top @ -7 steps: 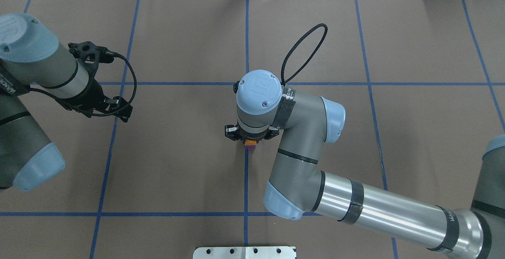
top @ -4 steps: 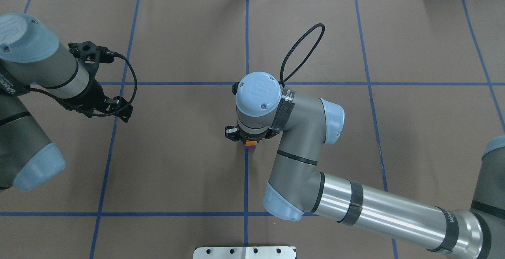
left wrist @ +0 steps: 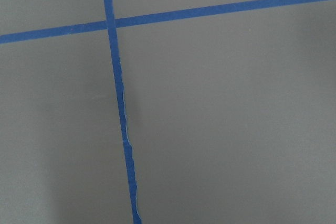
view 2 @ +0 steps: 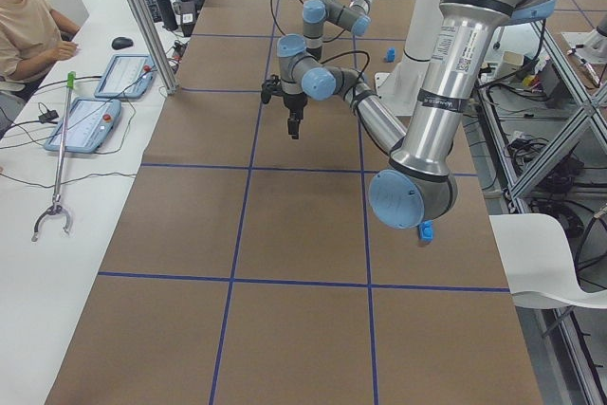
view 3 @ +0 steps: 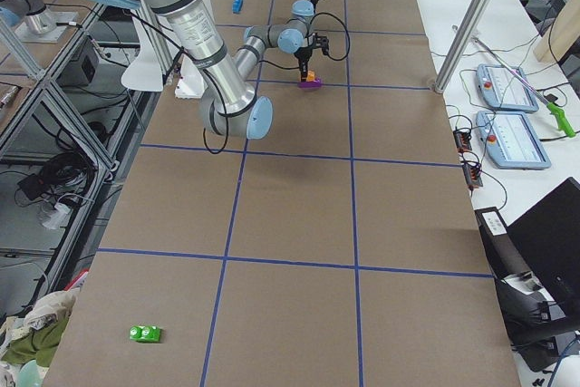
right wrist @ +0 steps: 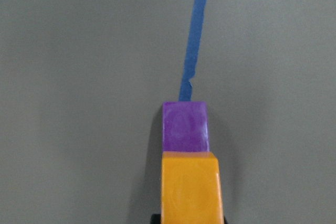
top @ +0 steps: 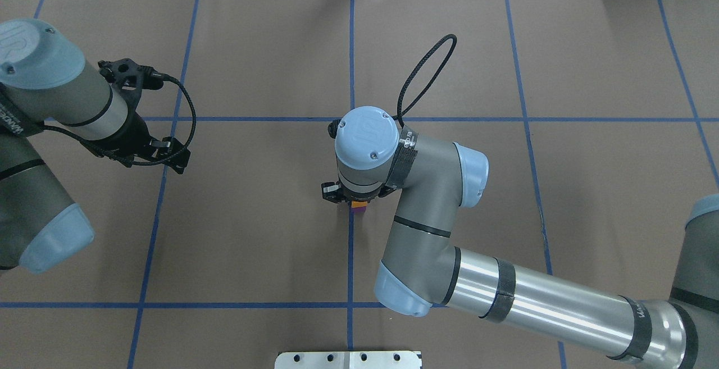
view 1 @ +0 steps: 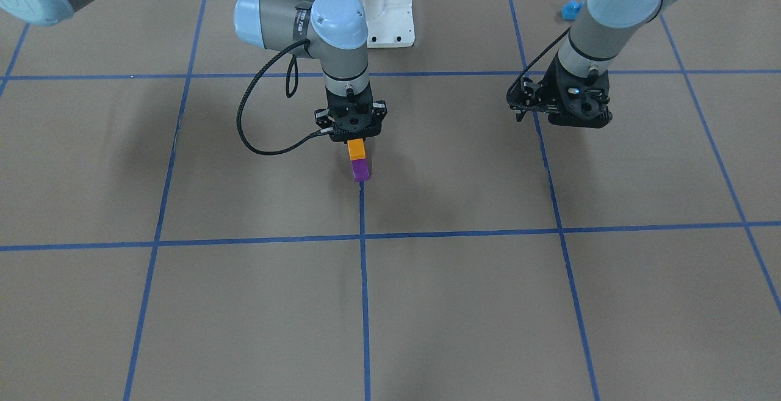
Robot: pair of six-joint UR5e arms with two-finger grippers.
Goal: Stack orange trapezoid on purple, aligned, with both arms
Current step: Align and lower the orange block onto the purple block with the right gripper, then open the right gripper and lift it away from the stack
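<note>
The orange trapezoid [view 1: 356,149] is held in my right gripper [view 1: 356,142], which is shut on it from above at the table's middle. The purple brick [view 1: 361,171] stands on the table right under it, at the end of a blue tape line. In the right wrist view the orange brick [right wrist: 190,187] overlaps the near edge of the purple one [right wrist: 185,127]; I cannot tell whether they touch. In the overhead view only slivers of orange [top: 359,203] and purple [top: 357,210] show under the wrist. My left gripper [view 1: 570,117] hovers far off, empty; its fingers are open.
A small blue brick [view 1: 572,9] lies near the robot's base behind the left arm. A green brick [view 3: 145,333] lies far off at the table's right end. Blue tape lines [top: 351,256] grid the brown table cover.
My right wrist has shifted slightly towards the robot's side and seems lower, so less of the two bricks shows under it. The left arm has not moved.
</note>
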